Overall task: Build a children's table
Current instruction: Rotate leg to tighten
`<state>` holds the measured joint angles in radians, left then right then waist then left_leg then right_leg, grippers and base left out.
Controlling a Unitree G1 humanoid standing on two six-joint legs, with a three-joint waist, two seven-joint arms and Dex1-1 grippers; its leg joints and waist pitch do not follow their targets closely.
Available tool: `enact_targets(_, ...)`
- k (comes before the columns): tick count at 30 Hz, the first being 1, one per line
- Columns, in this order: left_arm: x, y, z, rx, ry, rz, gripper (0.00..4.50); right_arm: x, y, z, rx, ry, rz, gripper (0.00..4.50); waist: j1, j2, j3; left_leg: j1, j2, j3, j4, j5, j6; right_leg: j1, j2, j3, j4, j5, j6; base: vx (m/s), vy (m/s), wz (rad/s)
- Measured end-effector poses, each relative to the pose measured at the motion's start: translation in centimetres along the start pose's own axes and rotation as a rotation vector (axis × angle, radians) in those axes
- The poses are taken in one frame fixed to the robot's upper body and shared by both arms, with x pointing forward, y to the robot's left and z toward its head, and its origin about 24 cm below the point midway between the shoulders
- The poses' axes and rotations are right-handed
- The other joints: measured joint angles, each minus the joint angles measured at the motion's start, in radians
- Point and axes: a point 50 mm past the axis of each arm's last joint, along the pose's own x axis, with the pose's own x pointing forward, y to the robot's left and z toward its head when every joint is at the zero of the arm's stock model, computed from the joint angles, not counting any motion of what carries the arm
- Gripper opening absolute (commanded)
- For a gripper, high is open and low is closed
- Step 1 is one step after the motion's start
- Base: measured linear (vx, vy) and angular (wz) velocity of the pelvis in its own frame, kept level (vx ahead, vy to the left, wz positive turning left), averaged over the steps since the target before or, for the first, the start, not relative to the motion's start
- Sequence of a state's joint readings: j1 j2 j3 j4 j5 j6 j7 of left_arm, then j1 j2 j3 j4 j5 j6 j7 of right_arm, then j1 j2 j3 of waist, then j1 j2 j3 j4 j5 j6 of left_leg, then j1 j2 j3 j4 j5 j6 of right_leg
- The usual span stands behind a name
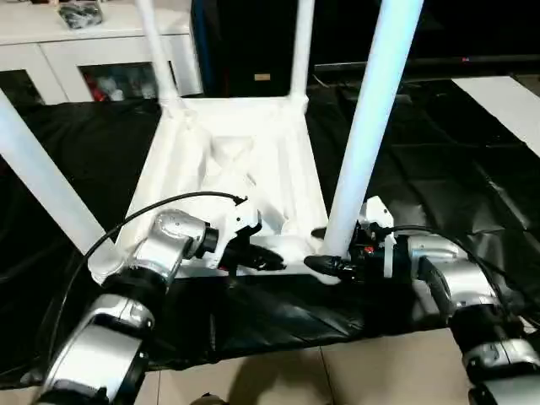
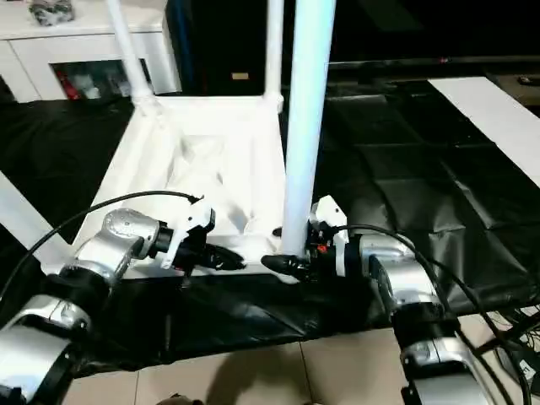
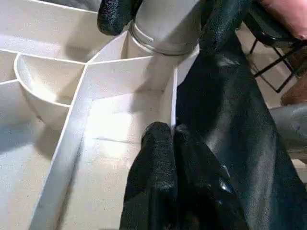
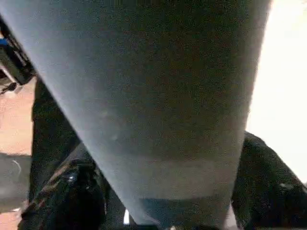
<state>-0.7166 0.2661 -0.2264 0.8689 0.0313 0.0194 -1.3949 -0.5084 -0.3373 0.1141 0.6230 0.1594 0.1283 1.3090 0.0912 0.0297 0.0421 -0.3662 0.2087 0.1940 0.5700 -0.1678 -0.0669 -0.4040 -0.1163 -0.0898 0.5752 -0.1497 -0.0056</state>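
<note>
The children's table (image 1: 245,169) lies upside down on a black sheet (image 1: 439,169) on a work table, legs pointing up. Both silver forearms reach in level from either side toward its near edge. The left end effector (image 3: 165,143) is closed, its tips pressed against the near rim wall. The right end effector (image 1: 325,266) straddles the base of the near right leg (image 1: 371,118), fingers either side of it. The left wrist view reveals the ribbed underside and that leg seated in its corner socket (image 3: 163,38); the right wrist view has the leg filling the gap between its fingers (image 4: 72,191).

Head views: soft indoor light; near table leg (image 1: 371,126) glares blue-white — detail washed out. Right wrist view: same leg close, dim, blurred.
</note>
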Motion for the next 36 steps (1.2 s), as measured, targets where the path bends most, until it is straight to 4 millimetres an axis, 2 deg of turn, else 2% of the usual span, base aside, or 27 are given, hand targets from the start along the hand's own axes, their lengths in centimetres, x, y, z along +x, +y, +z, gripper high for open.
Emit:
enact_targets(5,-0.2,0.0,-0.1,0.000,0.009,-0.024,0.00,0.1,0.0,0.0,0.001,0.009,0.029,2.60,0.003,0.000,0.000,0.000,0.000,0.000,0.000,0.000,0.000,0.000,0.000,0.000,0.001,0.000,0.000,0.000,0.000,0.00)
enact_targets(15,-0.5,0.1,-0.3,0.002,0.016,-0.019,0.00,0.5,0.3,0.2,-0.031,-0.008,0.035,2.28,0.003,0.001,-0.001,0.001,0.000,0.000,0.000,0.000,0.000,0.000,0.000,0.000,0.002,0.000,0.000,0.000,0.000,0.00)
enact_targets(17,-0.4,0.1,-0.2,0.000,0.016,-0.006,0.00,0.5,0.4,0.1,-0.033,-0.021,0.004,2.26,0.004,0.002,-0.001,0.001,0.000,0.000,0.000,0.000,0.000,0.001,0.000,0.000,0.002,0.000,0.000,0.000,0.000,0.00)
enact_targets(20,0.4,0.4,0.0,-0.016,0.002,0.082,0.00,0.9,0.1,-0.3,-0.004,-0.099,-0.189,2.18,0.000,0.002,-0.001,0.005,0.000,0.000,-0.001,0.000,0.000,0.003,0.000,0.002,0.002,-0.002,0.004,0.000,0.000,0.00)
enact_targets(22,1.1,0.5,0.1,-0.030,-0.015,0.149,0.00,1.2,-0.3,-0.5,0.020,-0.142,-0.342,2.14,-0.008,0.001,-0.001,0.009,-0.001,0.000,-0.001,0.000,0.000,0.005,0.000,0.003,0.001,-0.003,0.006,0.000,0.000,0.00)
enact_targets(26,2.4,0.3,0.3,-0.058,-0.052,0.245,0.00,2.0,-1.1,-0.5,0.076,-0.193,-0.583,2.10,-0.042,0.002,-0.001,0.011,-0.002,-0.005,-0.001,0.000,0.000,0.005,0.000,-0.001,-0.003,-0.006,0.010,0.000,0.000,0.00)
enact_targets(30,2.9,0.3,0.4,-0.060,-0.061,0.318,0.00,3.7,-1.8,0.1,0.135,-0.227,-0.779,2.07,-0.068,0.001,-0.001,0.009,-0.003,-0.023,-0.005,0.000,-0.001,0.006,0.004,-0.012,-0.020,-0.006,0.010,0.000,0.000,0.00)
enact_targets(34,2.9,0.5,0.6,-0.054,-0.058,0.373,0.00,5.5,-2.1,0.9,0.163,-0.222,-0.946,2.07,-0.095,0.002,0.001,0.003,-0.003,-0.038,-0.007,-0.001,-0.001,0.007,0.004,-0.033,-0.041,-0.006,0.010,0.000,0.000,0.00)
enact_targets(35,2.9,0.5,0.6,-0.053,-0.058,0.376,0.00,5.6,-2.0,0.9,0.158,-0.220,-0.964,2.61,-0.099,0.002,0.001,0.001,-0.003,-0.040,-0.008,-0.001,-0.001,0.008,0.004,-0.035,-0.046,-0.006,0.010,0.000,0.000,0.00)
enact_targets(36,2.9,0.5,0.6,-0.053,-0.058,0.376,0.00,5.6,-2.0,0.9,0.146,-0.218,-0.968,2.73,-0.101,0.002,0.001,0.000,-0.003,-0.040,-0.008,-0.001,-0.001,0.008,0.004,-0.035,-0.048,-0.006,0.010,0.000,0.000,0.00)
